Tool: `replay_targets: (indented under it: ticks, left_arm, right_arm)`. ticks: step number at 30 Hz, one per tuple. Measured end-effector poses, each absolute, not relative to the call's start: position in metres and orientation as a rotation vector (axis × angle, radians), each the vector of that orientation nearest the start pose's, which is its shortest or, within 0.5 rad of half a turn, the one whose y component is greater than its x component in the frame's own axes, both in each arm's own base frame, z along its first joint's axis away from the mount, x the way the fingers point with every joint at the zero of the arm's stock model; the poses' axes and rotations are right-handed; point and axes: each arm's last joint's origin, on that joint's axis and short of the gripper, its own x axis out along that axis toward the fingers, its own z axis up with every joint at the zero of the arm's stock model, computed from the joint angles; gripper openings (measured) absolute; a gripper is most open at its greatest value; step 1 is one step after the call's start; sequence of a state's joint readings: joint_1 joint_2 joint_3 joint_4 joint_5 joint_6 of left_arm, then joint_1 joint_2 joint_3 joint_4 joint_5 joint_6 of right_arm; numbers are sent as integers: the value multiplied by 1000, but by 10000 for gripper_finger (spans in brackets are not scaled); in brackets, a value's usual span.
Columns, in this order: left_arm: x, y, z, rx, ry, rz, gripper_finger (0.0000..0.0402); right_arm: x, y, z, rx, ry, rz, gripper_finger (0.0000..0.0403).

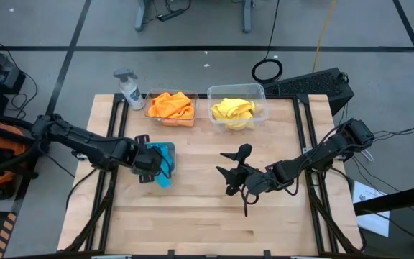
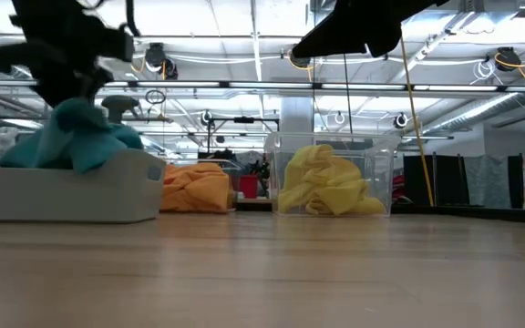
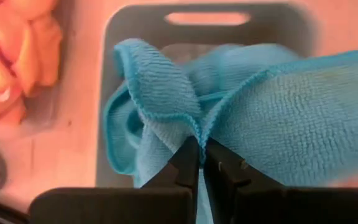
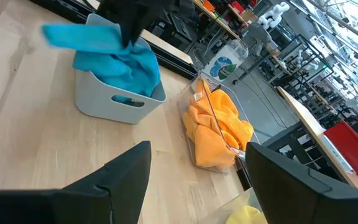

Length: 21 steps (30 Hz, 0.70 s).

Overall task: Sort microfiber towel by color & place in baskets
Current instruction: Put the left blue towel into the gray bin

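over the left half of the table (image 1: pixel 207 223), the left gripper (image 3: pixel 201 163) has its fingers pressed together on a fold of a blue towel (image 3: pixel 278 118), pinching it just above a grey basket (image 4: pixel 114 99). more blue cloth sits bunched inside that basket, and part of the pinched towel hangs out past its rim. in the low view the grey basket stands at the near left with blue fabric heaped above its wall.

at the far edge of the table two clear baskets stand side by side. the left one (image 1: pixel 171 108) holds the orange towels (image 1: pixel 172 105); the right one (image 1: pixel 237 106) holds the yellow towels (image 1: pixel 233 110). a white spray bottle (image 1: pixel 129 89) stands just left of the orange basket, at the far left corner.

the right gripper (image 1: pixel 234 173) hangs over the bare middle of the table, right of the grey basket and well apart from it, with its fingers spread and nothing between them. the right arm reaches in from the right edge of the table.
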<state>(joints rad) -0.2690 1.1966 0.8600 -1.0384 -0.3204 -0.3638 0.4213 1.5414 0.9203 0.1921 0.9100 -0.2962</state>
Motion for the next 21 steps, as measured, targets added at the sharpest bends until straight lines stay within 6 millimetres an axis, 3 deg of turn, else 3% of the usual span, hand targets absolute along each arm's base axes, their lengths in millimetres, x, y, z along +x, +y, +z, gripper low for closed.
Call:
replay_targets:
  ticks: [4, 9, 21]
  left_arm:
    - [190, -25, 218, 49, 1294, 323, 9]
    - [194, -10, 199, -46, 1277, 253, 8]
    - [195, 1, 174, -128, 1301, 262, 11]
  right_arm:
    - [305, 112, 239, -552, 408, -431, 254]
    - [305, 112, 238, -554, 408, -430, 254]
    - [306, 113, 238, -549, 409, -401, 254]
